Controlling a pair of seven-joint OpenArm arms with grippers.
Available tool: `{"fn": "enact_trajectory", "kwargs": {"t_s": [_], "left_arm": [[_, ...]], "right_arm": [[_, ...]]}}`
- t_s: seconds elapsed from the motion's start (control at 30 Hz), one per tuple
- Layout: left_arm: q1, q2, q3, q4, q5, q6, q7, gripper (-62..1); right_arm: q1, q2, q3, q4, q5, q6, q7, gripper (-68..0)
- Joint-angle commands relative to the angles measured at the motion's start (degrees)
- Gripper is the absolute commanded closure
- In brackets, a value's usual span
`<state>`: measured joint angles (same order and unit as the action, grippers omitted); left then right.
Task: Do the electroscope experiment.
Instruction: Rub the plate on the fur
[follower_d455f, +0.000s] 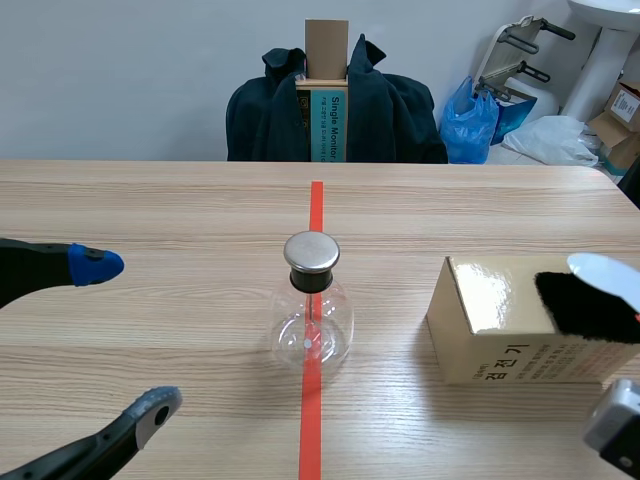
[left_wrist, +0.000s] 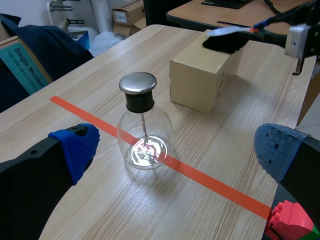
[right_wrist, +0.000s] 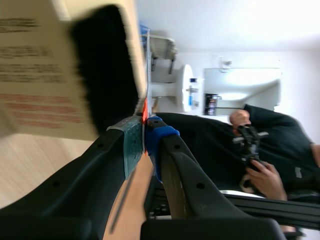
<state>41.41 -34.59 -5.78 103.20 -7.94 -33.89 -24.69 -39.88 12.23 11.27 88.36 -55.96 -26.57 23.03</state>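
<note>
Scene view: the left gripper (follower_d455f: 128, 335) gapes wide at near left. The glass flask (follower_d455f: 312, 325) stands upright mid-table on the red tape line (follower_d455f: 316, 205). To its right, a black cloth (follower_d455f: 585, 305) rests on a box (follower_d455f: 500, 340).

Left wrist view: the flask stands ahead, between the spread fingers.

Right wrist view: the right gripper (right_wrist: 145, 145) pinches a thin pale spatula.

Bright, even room light glares off the box (follower_d455f: 497, 290) top and glints in the glass flask (left_wrist: 146, 142) ahead of the left gripper (left_wrist: 177, 150), its shadow faint, while the black cloth beyond the right gripper (right_wrist: 145, 143) is blurred.
</note>
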Motion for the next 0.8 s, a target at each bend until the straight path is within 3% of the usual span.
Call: {"fn": "enact_trajectory", "kwargs": {"t_s": [0.0,0.33,0.77], "left_arm": [[0.0,0.5,-0.5,0.3,-0.7,0.2,-0.8,-62.3],[0.0,0.5,-0.5,0.3,-0.7,0.2,-0.8,-62.3],[0.0,0.5,-0.5,0.3,-0.7,0.2,-0.8,-62.3]], "right_arm": [[-1.0,0.9,1.6,3.1,1.1,-1.0,-0.5,-0.7],[-2.3,0.9,6.5,17.5,5.7,-5.5,-4.6,-0.7],[-1.6,0.9,9.8,31.4,8.4,-5.6,-8.6,-0.7]]}}
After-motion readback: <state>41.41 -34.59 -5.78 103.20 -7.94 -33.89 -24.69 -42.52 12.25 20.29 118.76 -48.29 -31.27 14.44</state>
